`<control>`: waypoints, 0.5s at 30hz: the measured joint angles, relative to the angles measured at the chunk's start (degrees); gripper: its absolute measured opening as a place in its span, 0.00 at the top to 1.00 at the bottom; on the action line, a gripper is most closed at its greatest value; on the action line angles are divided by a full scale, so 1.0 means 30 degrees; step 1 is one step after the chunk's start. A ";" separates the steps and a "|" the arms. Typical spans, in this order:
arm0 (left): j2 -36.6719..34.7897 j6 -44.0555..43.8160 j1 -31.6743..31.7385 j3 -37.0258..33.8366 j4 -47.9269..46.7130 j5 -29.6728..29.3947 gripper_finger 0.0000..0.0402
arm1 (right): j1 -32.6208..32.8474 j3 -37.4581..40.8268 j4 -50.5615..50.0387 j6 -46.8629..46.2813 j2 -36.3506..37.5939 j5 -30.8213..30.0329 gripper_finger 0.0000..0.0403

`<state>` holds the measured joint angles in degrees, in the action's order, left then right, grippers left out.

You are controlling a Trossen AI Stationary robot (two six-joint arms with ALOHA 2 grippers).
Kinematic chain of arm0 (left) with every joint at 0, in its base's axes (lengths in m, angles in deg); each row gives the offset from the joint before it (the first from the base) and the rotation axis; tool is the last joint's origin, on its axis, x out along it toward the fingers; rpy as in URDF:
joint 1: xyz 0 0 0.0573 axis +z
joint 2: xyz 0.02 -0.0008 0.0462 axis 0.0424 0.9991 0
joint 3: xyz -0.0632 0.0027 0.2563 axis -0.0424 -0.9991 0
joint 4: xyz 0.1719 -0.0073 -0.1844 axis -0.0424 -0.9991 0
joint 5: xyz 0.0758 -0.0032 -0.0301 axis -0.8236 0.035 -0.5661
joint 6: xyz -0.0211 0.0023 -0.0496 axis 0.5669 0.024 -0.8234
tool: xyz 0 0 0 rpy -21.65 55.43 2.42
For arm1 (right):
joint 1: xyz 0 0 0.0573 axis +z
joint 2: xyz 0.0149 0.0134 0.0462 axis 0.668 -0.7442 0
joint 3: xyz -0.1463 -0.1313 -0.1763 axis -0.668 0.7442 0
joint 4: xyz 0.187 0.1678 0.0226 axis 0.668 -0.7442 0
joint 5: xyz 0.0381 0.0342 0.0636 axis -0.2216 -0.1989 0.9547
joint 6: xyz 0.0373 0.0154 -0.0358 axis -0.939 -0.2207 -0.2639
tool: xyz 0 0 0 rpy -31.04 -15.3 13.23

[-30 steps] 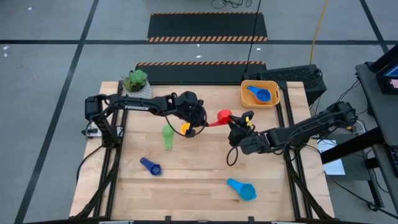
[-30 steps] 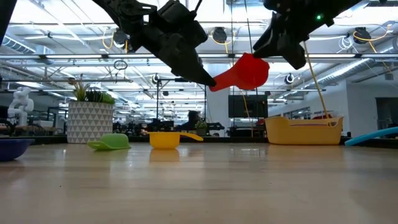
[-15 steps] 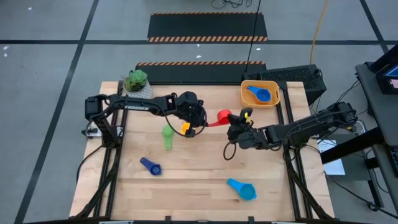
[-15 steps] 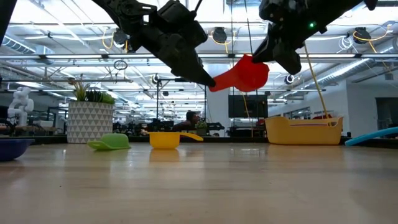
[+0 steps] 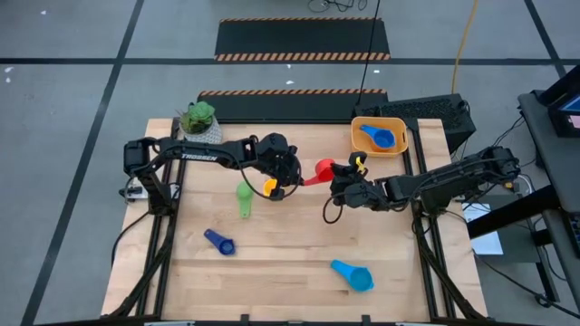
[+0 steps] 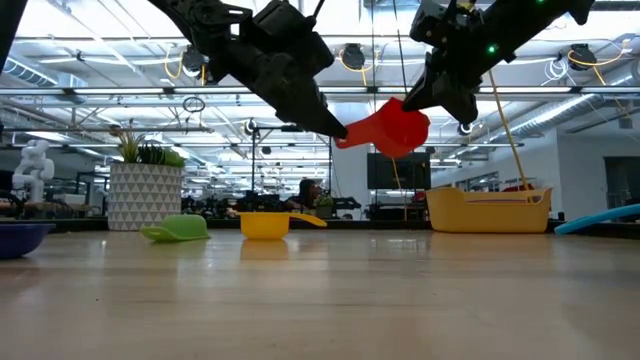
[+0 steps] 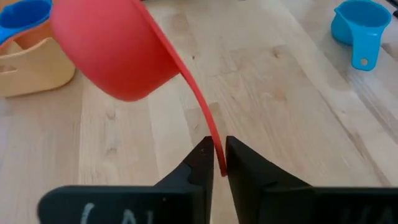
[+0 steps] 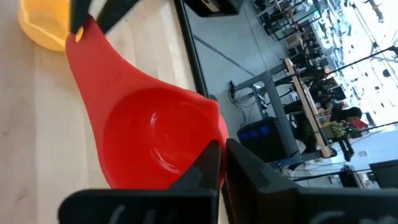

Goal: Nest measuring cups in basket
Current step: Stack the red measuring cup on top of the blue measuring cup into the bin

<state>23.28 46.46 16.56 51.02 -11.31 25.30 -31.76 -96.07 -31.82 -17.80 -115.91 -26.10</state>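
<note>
A red measuring cup hangs in the air over the middle of the table, between my two grippers. My left gripper is shut on its handle; my right gripper is shut on its bowl. On the wood lie a green cup, a yellow cup, a dark blue cup and a light blue cup. The yellow-orange basket stands at the far right with a blue cup inside. My left gripper pinches the free end of the red cup's flat handle between its two fingers, reaching in from the table's left and slanting down. The cup is clear of the table. My right gripper has the bowl's rim between its fingers, one finger inside the bowl and one outside. It comes from the table's right, slanting down.
A white pot with a green plant stands at the far left corner. Bare wood lies between the red cup and the basket and along the near edge. A black box sits beyond the table's far right corner.
My right gripper has moved toward the table's left and far edge, up to the red cup, and has taken hold of its bowl. The cup has dipped slightly at the bowl end. The handle end stays where it was.
</note>
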 joint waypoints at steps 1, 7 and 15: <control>0.0000 -0.0013 0.0000 0.0000 0.0076 -0.0001 0.88 | -0.0001 0.0000 -0.0027 -0.0097 0.0000 0.0011 1.00; -0.0770 -0.0509 0.0014 0.0004 -0.0475 -0.1215 0.79 | -0.0301 0.0000 -0.0846 -0.1448 0.0079 0.0020 1.00; -0.3941 -0.0568 0.0076 0.0007 -0.2563 -0.6189 0.68 | -0.2184 0.0015 -0.2723 -0.5648 0.0497 0.0028 1.00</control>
<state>11.46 44.76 16.79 51.04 -19.00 6.73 -38.31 -96.02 -39.99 -34.74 -114.41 -26.02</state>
